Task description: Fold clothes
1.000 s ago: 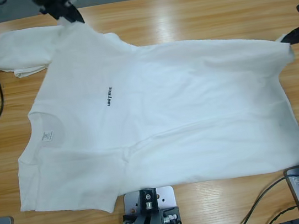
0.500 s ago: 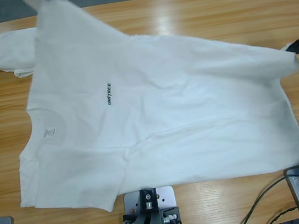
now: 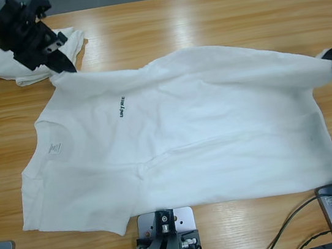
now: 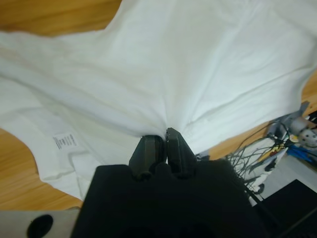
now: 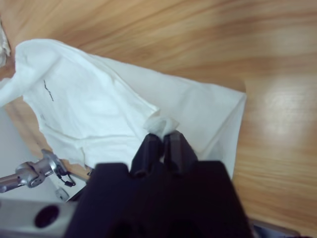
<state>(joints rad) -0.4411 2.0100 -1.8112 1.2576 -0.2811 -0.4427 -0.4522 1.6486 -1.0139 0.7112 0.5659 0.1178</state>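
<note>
A large white T-shirt (image 3: 205, 137) lies spread on the wooden table (image 3: 200, 14), neck to the left and hem to the right. It has black chest lettering (image 3: 121, 108) and a white neck label (image 3: 53, 149). My left gripper (image 3: 66, 67) is at the upper left, shut on the shirt's far shoulder edge; in the left wrist view the gripper (image 4: 158, 141) pinches bunched cloth to the right of the label (image 4: 64, 141). A separate folded white cloth lies behind it. My right gripper (image 3: 331, 53) at the right edge is shut on the far hem corner, and the gripper (image 5: 161, 134) holds a tuft of cloth.
Bare wood runs along the table's far side and to the right of the hem. Black cables (image 3: 292, 230) trail off the front right edge. A tangle of wires and rig parts (image 4: 287, 134) shows past the table edge in the left wrist view.
My left gripper lifted the far shoulder up, then brought it forward and left. The shirt's far edge now lies nearer the middle. The right gripper shifted slightly outward with the hem corner.
</note>
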